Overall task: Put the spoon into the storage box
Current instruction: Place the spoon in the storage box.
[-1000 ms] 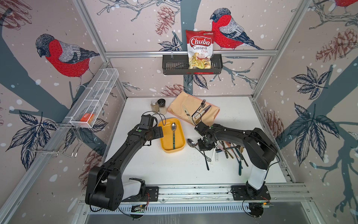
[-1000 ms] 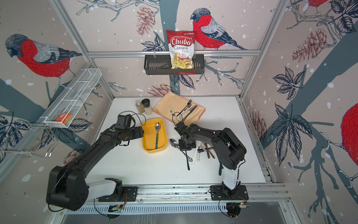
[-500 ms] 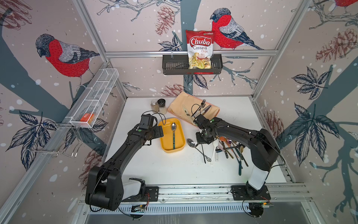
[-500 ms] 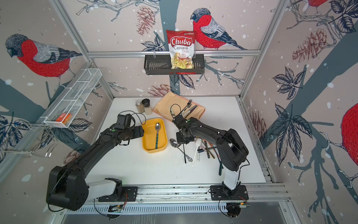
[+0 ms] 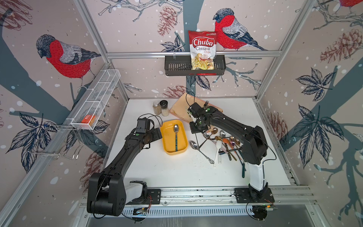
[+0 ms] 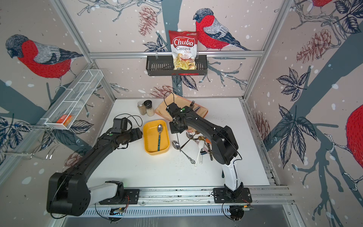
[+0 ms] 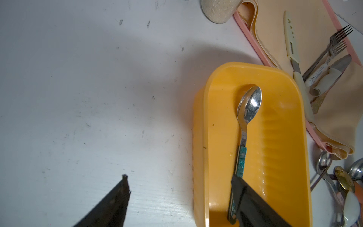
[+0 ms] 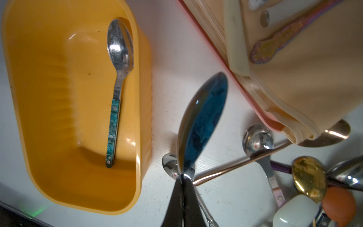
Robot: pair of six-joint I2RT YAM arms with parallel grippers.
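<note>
Right wrist view gives us the spoon [image 8: 202, 121] best: its dark bowl points away from the fingers, which pinch it at the neck. The right gripper [image 8: 183, 177] is fully closed on it. A second ago this gripper sat low over the heap of spoons [image 5: 225, 140]. It has since risen and drawn back toward the folded cloth [image 5: 182, 110], taking the spoon along. We read that as the pick done and the carry begun.

The spoon hangs just beside the storage box [image 5: 168, 137], over bare table between the box and the cloth, and is not yet above the box. The box has not moved. A green-handled spoon [image 5: 176, 137] lies lengthwise inside it as before.

The left gripper [image 7: 178, 176] has kept its place at the box's far side. Its jaws stand well apart, straddling the box wall, one finger over the table and one over the green handle's end. It holds nothing.

What remains, in our judgement, is a short sideways move over the box and a release. The spoon hangs handle-down and close to upright, so it may tip against the wall or land across the green-handled spoon. The left gripper at the box's rim also narrows the free room.
</note>
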